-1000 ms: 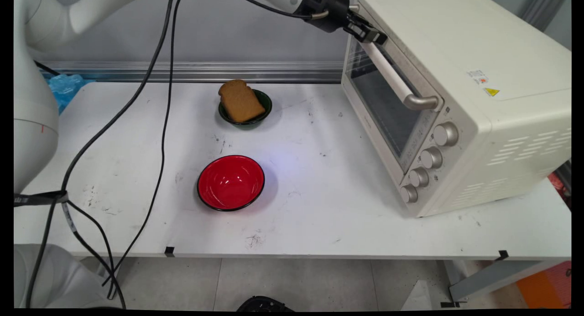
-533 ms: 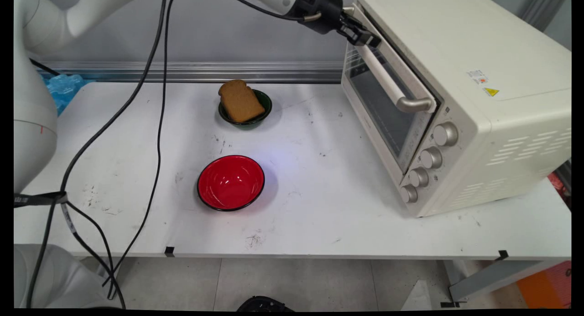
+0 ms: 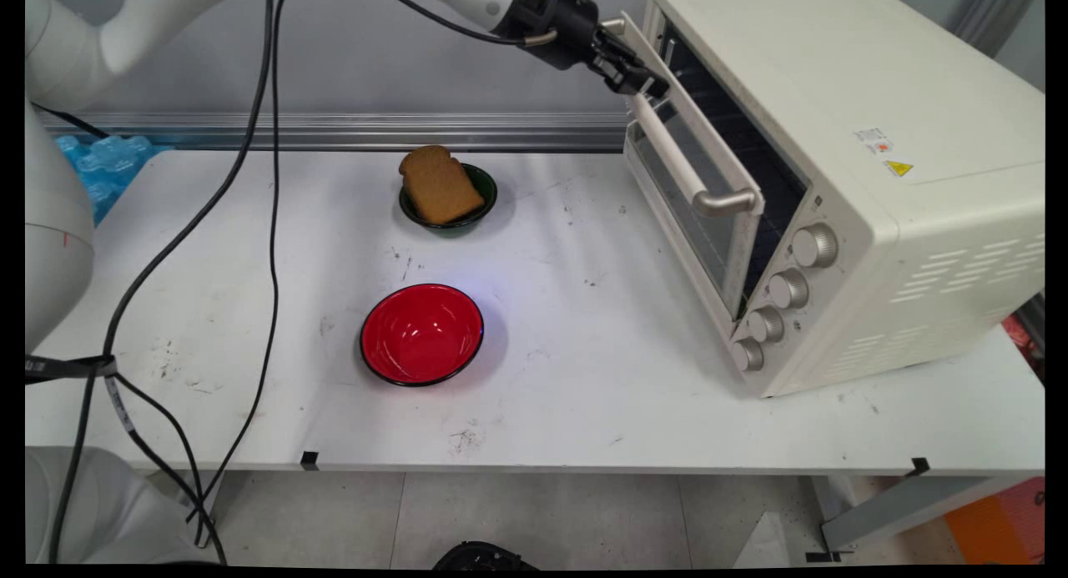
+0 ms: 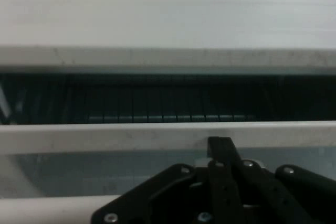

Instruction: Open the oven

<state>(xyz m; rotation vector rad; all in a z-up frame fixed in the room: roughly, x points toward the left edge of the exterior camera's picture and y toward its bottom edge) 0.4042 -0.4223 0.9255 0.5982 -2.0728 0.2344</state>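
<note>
Since a second ago the oven door (image 3: 692,178) has tipped outward from shut to partly ajar in the main view, the hand (image 3: 638,82) clamped on the far end of its handle (image 3: 680,157), while the toast (image 3: 440,186) sits in the green bowl (image 3: 486,196) and the red bowl (image 3: 422,334) stands empty on the table (image 3: 584,378). From the hand view, a dark gap onto the oven rack (image 4: 157,100) shows above the door's top edge (image 4: 105,136), so the door is only cracked, not down.

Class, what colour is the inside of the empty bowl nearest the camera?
Red, with a dark rim; the main view shows it best.
</note>
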